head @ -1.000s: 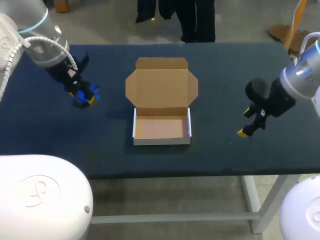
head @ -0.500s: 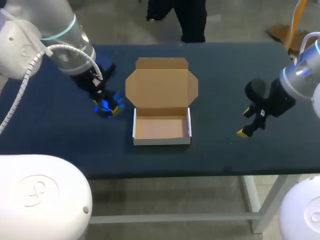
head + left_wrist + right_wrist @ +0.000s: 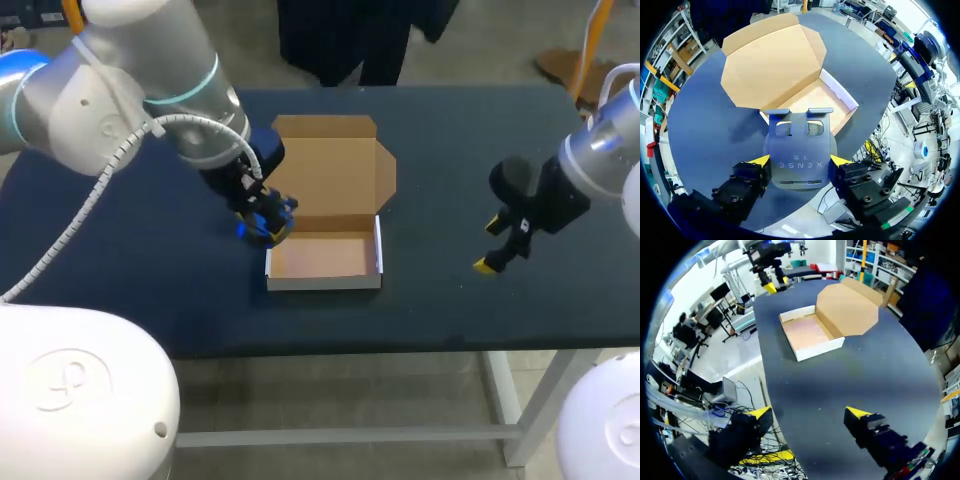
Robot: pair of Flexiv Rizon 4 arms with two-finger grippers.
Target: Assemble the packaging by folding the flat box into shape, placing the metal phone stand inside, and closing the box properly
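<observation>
One second has carried the left arm (image 3: 190,110) from the far left of the tabletop (image 3: 180,290) across to the box (image 3: 323,258). In the head view its jaws now hang just beside the tray's left rear corner, by the lid hinge, with the phone stand (image 3: 262,222) in them. The box is already folded, with the tray formed and the lid (image 3: 323,165) lying open behind it. I judge the folding done and the placing step close: the stand has only to go a little further right to be over the tray. The right arm (image 3: 560,200) has not shifted. It is well to the right of the box, its jaws parted and empty above the tabletop.

In the left wrist view, the left jaws clamp the phone stand (image 3: 799,152) by its two side edges, a yellow tip against each. Its hooked end points at the box (image 3: 815,100) just ahead, whose tray is empty.

In the right wrist view, the right jaws stand wide with nothing between them. The box (image 3: 812,332) is well ahead, lid open.
</observation>
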